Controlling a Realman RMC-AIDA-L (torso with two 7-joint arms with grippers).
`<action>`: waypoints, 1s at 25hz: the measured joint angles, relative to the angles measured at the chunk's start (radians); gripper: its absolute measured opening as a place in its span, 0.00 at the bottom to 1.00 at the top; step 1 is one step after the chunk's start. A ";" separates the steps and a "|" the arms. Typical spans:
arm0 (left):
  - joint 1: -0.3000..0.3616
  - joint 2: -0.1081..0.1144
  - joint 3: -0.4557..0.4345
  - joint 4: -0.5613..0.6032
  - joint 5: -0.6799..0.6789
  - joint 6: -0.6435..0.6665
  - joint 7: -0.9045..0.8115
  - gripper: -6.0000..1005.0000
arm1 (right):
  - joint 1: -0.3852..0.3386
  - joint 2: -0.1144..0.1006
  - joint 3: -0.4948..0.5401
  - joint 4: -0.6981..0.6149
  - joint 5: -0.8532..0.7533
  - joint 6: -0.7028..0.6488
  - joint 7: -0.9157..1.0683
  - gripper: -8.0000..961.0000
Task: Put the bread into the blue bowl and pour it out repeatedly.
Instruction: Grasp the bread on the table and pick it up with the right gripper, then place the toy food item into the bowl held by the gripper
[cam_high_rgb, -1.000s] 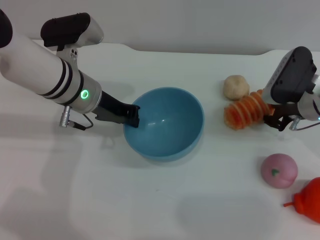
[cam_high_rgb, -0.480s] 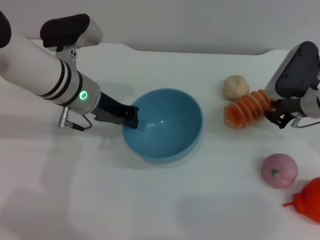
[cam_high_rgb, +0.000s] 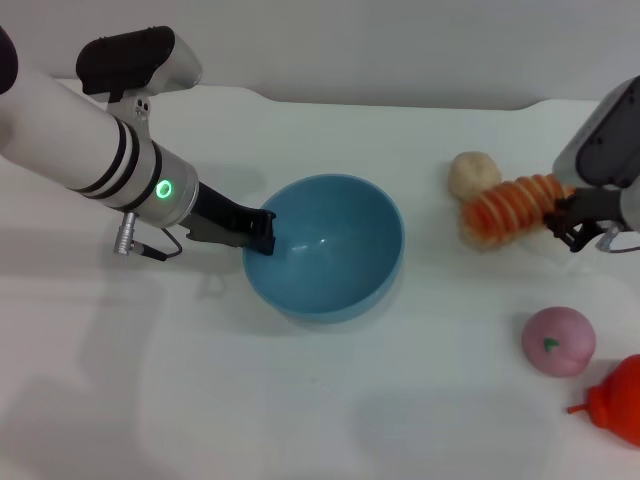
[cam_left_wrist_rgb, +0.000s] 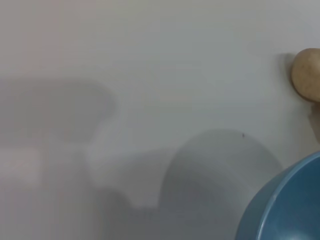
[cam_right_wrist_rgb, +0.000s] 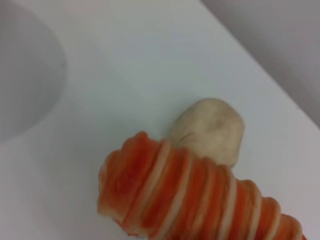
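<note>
The light-blue bowl (cam_high_rgb: 325, 246) sits mid-table, empty; part of its rim shows in the left wrist view (cam_left_wrist_rgb: 285, 205). My left gripper (cam_high_rgb: 264, 232) is shut on the bowl's left rim. The orange and cream striped bread (cam_high_rgb: 512, 208) is at the right, next to the round beige bun, and fills the lower part of the right wrist view (cam_right_wrist_rgb: 195, 197). My right gripper (cam_high_rgb: 562, 215) is shut on the bread's right end and holds it a little off the table.
A small round beige bun (cam_high_rgb: 472, 172) lies just behind the bread and shows in the right wrist view (cam_right_wrist_rgb: 210, 130). A pink peach (cam_high_rgb: 558, 340) and a red toy (cam_high_rgb: 612, 400) lie at the front right. The table's back edge runs behind the bowl.
My right gripper has moved right and up with the bread, lifting it slightly. The left gripper and the bowl have barely moved.
</note>
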 joint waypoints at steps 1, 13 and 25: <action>0.000 0.000 0.000 0.000 0.000 0.000 0.000 0.00 | -0.010 0.000 0.000 -0.016 0.000 -0.006 0.005 0.20; -0.009 -0.004 -0.001 -0.029 0.000 0.000 0.011 0.00 | -0.135 0.005 -0.003 -0.320 0.029 -0.140 0.060 0.12; -0.048 -0.026 0.045 -0.040 0.020 0.008 0.013 0.00 | -0.131 0.006 -0.113 -0.531 0.158 -0.174 0.050 0.12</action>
